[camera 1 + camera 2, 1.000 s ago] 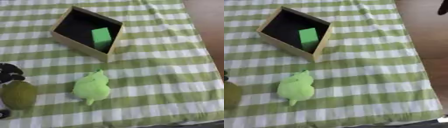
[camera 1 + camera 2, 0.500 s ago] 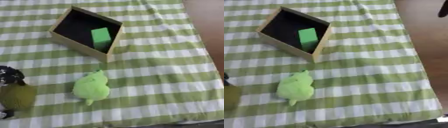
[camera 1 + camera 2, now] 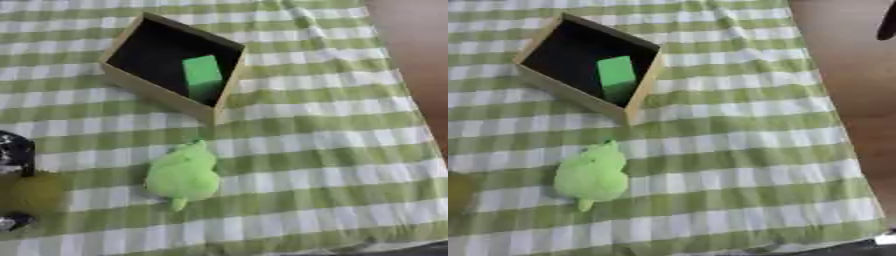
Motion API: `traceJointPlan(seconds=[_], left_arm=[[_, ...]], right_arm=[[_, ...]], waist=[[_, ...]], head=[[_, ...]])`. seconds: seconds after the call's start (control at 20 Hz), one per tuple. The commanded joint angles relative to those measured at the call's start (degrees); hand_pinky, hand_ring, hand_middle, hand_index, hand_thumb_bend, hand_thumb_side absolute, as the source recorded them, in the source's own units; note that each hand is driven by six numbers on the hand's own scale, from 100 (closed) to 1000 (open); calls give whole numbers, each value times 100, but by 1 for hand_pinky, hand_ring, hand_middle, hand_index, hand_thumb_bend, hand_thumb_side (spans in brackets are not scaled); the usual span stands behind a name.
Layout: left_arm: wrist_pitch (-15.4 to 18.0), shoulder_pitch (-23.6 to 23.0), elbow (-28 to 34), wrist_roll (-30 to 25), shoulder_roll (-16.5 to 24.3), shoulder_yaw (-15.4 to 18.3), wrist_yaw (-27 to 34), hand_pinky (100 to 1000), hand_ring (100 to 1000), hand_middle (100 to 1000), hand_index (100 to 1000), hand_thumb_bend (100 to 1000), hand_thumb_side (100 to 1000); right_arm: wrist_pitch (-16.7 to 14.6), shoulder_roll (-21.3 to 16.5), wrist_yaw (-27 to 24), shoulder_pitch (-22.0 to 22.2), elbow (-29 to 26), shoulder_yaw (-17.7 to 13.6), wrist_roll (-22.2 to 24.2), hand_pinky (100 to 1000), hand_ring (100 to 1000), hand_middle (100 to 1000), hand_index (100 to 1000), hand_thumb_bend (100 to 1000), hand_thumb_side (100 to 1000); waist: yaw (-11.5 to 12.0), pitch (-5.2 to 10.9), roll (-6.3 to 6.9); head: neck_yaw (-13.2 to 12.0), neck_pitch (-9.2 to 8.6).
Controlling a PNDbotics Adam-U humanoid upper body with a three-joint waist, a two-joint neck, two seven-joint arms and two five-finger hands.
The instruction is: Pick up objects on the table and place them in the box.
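At the near left edge the left hand (image 3: pixel 16 155) has its fingers curled round a dull olive-green round thing (image 3: pixel 35 192), low over the green-and-white checked cloth on the table (image 3: pixel 332 150). Just beside it toward the middle a bright green plush toy (image 3: pixel 184 172) lies on the cloth, in front of the box. Farther back the open wooden box (image 3: pixel 140 85) sits askew, a green block (image 3: pixel 203 75) inside against its right wall; the right hand shows only as a dark shape (image 3: pixel 887 22) at the far right edge, its fingers' state impossible to tell
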State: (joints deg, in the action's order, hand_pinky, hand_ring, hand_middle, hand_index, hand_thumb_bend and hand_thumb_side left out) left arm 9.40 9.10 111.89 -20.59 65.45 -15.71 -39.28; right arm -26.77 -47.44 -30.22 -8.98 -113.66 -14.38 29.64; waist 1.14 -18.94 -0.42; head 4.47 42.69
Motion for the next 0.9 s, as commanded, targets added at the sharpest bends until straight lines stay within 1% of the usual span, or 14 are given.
traceJointPlan(seconds=[0.05, 0.1, 0.15, 0.25, 0.4, 0.5, 0.6, 0.75, 0.9], left_arm=[[-39, 52, 178, 184, 116, 139, 55, 422, 546, 486, 504, 461, 361], [-48, 52, 224, 241, 106, 166, 74, 414, 531, 470, 487, 461, 356], [-47, 60, 248, 307, 94, 193, 108, 391, 505, 431, 448, 443, 342], [-2, 100, 265, 478, 63, 264, 211, 363, 465, 370, 397, 410, 315], [127, 160, 270, 661, 49, 361, 319, 338, 435, 320, 337, 402, 304], [243, 199, 270, 752, 48, 415, 351, 316, 411, 269, 271, 384, 293], [337, 235, 271, 833, 51, 453, 379, 311, 405, 262, 256, 377, 287], [447, 332, 271, 922, 36, 514, 469, 309, 404, 267, 264, 374, 269], [542, 549, 271, 986, 38, 572, 639, 309, 406, 280, 281, 387, 256]], right_arm=[[1, -99, 49, -2, 12, -108, 37, 1000, 1000, 482, 921, 100, 470], [-3, -94, 41, 3, 19, -114, 51, 1000, 1000, 482, 921, 100, 470], [-6, -90, 34, 9, 27, -121, 66, 1000, 1000, 481, 922, 100, 470], [-8, -81, 21, 24, 49, -138, 96, 1000, 1000, 481, 923, 100, 470], [-8, -73, -6, 42, 68, -161, 126, 1000, 1000, 480, 924, 100, 470], [-6, -73, -21, 54, 73, -171, 138, 1000, 1000, 480, 924, 100, 470], [1, -72, -33, 62, 77, -182, 142, 1000, 1000, 480, 924, 100, 470], [4, -76, -42, 75, 80, -190, 147, 1000, 1000, 479, 924, 100, 470], [8, -80, -46, 87, 80, -190, 150, 1000, 1000, 479, 924, 100, 470]], waist=[[11, 107, 80], [14, 108, 80], [17, 110, 80], [26, 117, 78], [36, 129, 79], [43, 137, 80], [47, 144, 82], [51, 157, 84], [59, 177, 92]], head=[[-8, -54], [-7, -57], [-5, -58], [5, -63], [15, -70], [25, -73], [33, -79], [31, -67], [-2, -29]])
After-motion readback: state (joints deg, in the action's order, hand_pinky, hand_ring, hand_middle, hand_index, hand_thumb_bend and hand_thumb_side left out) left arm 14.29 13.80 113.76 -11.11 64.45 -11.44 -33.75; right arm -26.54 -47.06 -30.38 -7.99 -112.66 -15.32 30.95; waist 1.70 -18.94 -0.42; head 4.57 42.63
